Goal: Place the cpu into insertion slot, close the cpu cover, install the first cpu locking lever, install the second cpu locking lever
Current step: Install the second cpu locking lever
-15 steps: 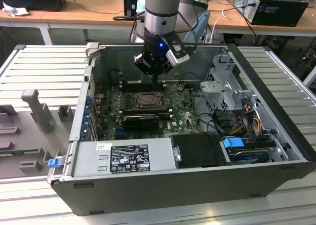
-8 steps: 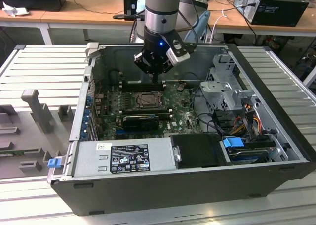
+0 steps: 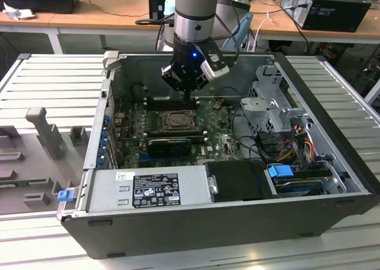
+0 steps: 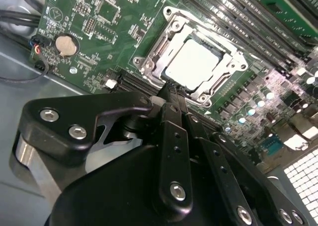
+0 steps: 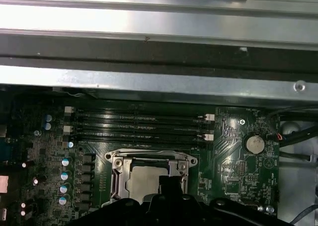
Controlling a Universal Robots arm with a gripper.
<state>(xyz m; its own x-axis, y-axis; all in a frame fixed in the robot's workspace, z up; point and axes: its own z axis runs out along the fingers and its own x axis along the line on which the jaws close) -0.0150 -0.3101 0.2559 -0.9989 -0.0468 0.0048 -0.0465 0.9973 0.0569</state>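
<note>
Exterior view, from its left to its right: ribbed grey metal workbench point(image 3: 53, 74); grey moulded fixture tray point(image 3: 35, 145) with an upright post; open computer case point(image 3: 332, 145), dark sheet steel, lying on its side; labelled silver power supply point(image 3: 148, 190) along its near wall; green motherboard point(image 3: 219, 140); drive cage point(image 3: 270, 101) of perforated grey metal with bundled coloured cables point(image 3: 300, 136). Gripper point(image 3: 189, 95), black, on a silver-banded arm, hangs just above the motherboard behind the insertion slot point(image 3: 177, 120); its fingers are drawn narrow, nearly together, holding nothing. In the second wrist view the cpu point(image 4: 193, 63), flat square with a pale matte metallic face, lies seated in the slot, framed by the cpu cover point(image 4: 149, 63), thin bright stamped steel lying down around it; a round coin cell point(image 4: 66, 45) sits well apart on the board. The first wrist view adds the long black ribbed memory slots point(image 5: 139, 126) beside the socket and a row of blue-capped capacitors point(image 5: 64, 175).
</note>
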